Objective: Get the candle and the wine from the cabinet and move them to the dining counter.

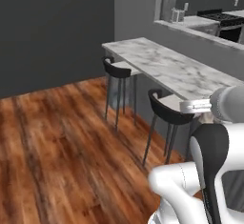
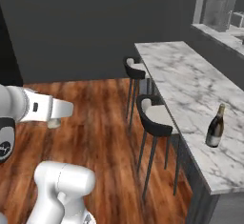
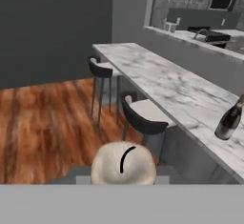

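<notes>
1. In the hand view, the candle point(image 3: 123, 169), a beige round with a dark wick, sits right at the gripper point(image 3: 123, 179); the fingers are closed narrowly on it.
2. Just beyond stand two dark stools point(image 3: 141, 118) on the wood floor point(image 3: 43, 123).
3. The wine point(image 2: 215, 127) stands upright on the dining counter point(image 2: 186, 82), near its edge above the stools.

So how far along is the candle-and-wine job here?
Wine already stands upright on the dining counter. In hand: the candle, held in the gripper in the hand view, away from the counter. Left: carrying it over and setting it on the marble.
</notes>
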Motion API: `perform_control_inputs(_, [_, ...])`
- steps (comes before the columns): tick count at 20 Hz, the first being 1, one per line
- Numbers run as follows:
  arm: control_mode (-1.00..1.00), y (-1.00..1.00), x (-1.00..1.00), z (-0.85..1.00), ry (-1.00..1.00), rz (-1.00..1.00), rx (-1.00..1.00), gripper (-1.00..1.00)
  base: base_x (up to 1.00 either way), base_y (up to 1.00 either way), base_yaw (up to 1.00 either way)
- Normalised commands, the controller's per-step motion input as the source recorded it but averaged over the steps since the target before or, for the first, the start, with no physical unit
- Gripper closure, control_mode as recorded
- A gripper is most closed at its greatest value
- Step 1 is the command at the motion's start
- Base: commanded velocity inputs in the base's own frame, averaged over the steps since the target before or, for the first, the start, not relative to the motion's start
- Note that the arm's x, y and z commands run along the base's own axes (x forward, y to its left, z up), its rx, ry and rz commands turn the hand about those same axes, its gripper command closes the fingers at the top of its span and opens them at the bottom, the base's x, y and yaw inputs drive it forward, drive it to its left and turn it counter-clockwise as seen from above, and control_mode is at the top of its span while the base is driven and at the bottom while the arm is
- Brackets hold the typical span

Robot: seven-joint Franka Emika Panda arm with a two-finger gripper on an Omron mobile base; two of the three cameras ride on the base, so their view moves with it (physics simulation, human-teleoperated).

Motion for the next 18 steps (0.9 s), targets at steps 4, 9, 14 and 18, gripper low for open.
perform_control_inputs(4, [1.0, 0.0, 0.0, 0.0, 0.0, 0.0, 0.0, 1.0, 0.65, 0.59, -0.51])
perform_control_inputs(9, [1.0, 0.0, 0.0, 0.0, 0.0, 0.0, 0.0, 1.0, 0.61, 0.6, -0.52])
perform_control_inputs(14, [1.0, 0.0, 0.0, 0.0, 0.0, 0.0, 0.0, 1.0, 0.57, 0.6, -0.52])
perform_control_inputs(18, [1.0, 0.0, 0.0, 0.0, 0.0, 0.0, 0.0, 1.0, 0.53, 0.6, -0.52])
